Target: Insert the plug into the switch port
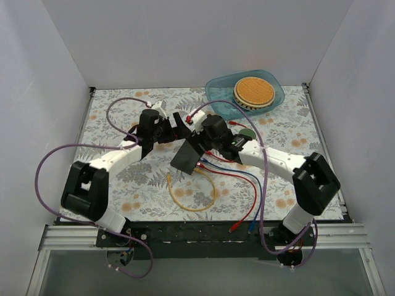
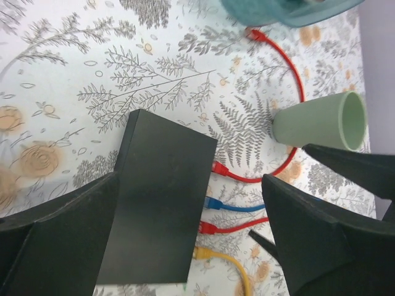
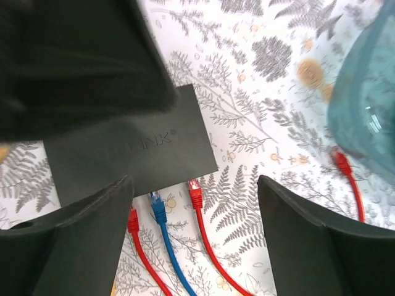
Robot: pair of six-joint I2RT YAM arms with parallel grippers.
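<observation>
While left gripper (image 2: 189, 179) and right gripper (image 3: 194, 180) gape over the switch (image 2: 157, 203), plugs (image 2: 212, 202) seemingly touch its edge.

The top external camera looks down from above and behind the arms (image 1: 111, 161), far enough off to hold the whole table (image 1: 290, 126). Each wrist camera looks steeply down, close, between its own jaws. All three views share the black box (image 2: 157, 197), lying between both pairs of jaws, and the cables (image 3: 162, 222) at its edge.
</observation>
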